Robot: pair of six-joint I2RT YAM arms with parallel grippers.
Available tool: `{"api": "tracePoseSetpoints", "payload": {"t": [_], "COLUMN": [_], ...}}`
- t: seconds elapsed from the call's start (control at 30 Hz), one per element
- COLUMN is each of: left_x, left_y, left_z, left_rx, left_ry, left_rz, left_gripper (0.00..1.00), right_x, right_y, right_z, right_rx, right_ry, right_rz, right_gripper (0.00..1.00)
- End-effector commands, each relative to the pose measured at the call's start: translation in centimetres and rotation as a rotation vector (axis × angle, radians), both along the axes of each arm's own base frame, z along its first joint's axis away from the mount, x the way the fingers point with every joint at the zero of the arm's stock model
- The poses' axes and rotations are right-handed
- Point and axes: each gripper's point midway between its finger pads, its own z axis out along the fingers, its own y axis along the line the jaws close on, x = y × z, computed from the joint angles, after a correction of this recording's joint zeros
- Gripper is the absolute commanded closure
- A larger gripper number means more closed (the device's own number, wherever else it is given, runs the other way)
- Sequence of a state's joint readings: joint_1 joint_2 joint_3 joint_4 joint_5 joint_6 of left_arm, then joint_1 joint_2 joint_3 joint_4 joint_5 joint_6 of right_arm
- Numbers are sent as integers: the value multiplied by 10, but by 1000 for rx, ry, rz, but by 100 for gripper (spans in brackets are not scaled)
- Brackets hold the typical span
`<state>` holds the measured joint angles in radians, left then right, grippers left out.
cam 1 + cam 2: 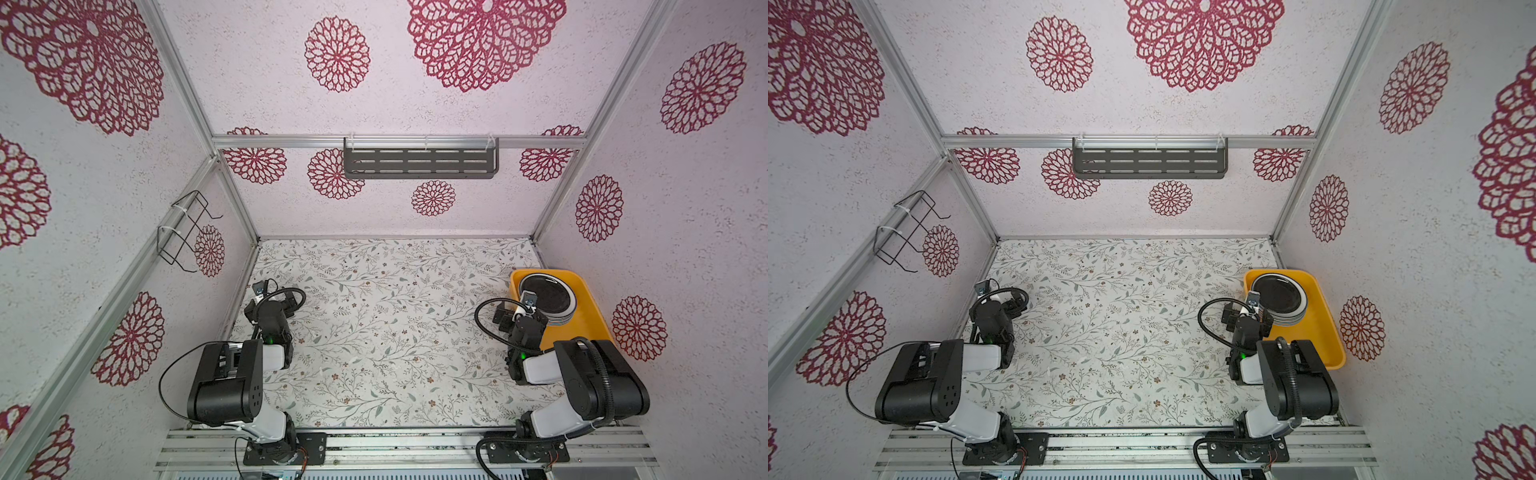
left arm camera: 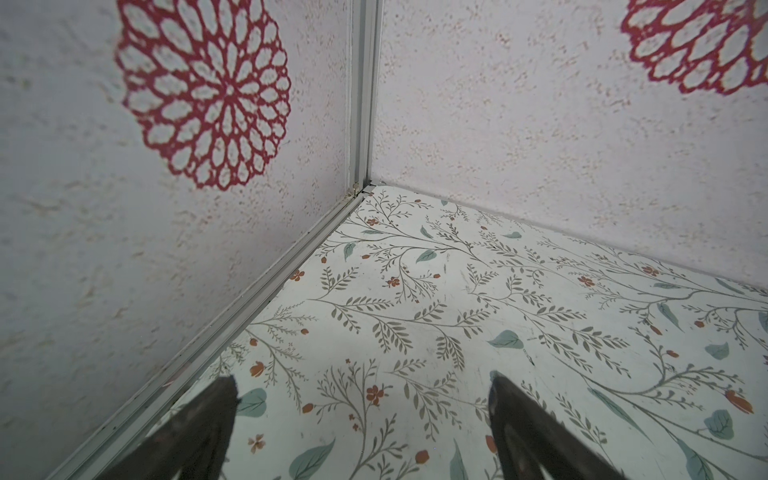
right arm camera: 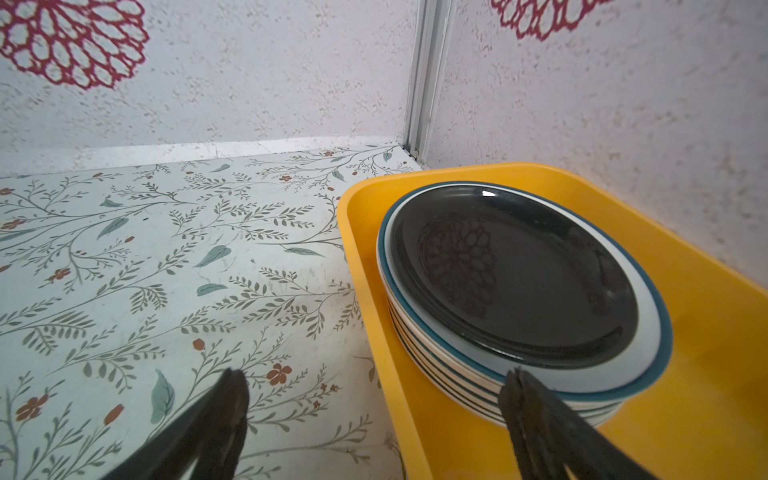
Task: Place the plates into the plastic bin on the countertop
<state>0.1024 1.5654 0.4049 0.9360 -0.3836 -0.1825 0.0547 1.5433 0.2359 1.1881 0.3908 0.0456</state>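
Observation:
The plates (image 3: 515, 282) sit as one stack in the far end of the yellow-orange plastic bin (image 3: 706, 332), with a smaller black plate on top of teal-rimmed white ones. Both top views show the stack (image 1: 544, 297) (image 1: 1277, 296) in the bin (image 1: 582, 320) at the right edge of the countertop (image 1: 374, 332). My right gripper (image 3: 376, 376) (image 1: 521, 316) is open and holds nothing. It straddles the bin's left rim, with one finger over the countertop and the other beside the stack. My left gripper (image 2: 363, 378) (image 1: 270, 305) is open and empty near the back left corner.
A dark grey slotted shelf (image 1: 419, 162) hangs on the back wall. A black wire rack (image 1: 183, 232) is tied to the left frame rail. Aluminium posts and flowered walls close in the countertop on three sides. The bin's near half (image 1: 1320, 345) holds no plates.

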Motion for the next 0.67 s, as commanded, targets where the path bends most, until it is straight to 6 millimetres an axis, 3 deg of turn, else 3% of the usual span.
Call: {"api": "tracePoseSetpoints", "payload": {"t": [0.0,0.63], "left_x": [-1,-1], "left_y": [-1,-1], "left_z": [0,1], "left_rx": [19,21], "left_ry": [6,3], "left_rz": [2,2], "left_gripper": [3,3], "right_x": [2,3], "right_y": [-2,0], "right_z": [14,14], "right_rx": [17,11], "right_ry": [-66,-60], "right_rz": [-11,-1], "right_gripper": [1,1]}}
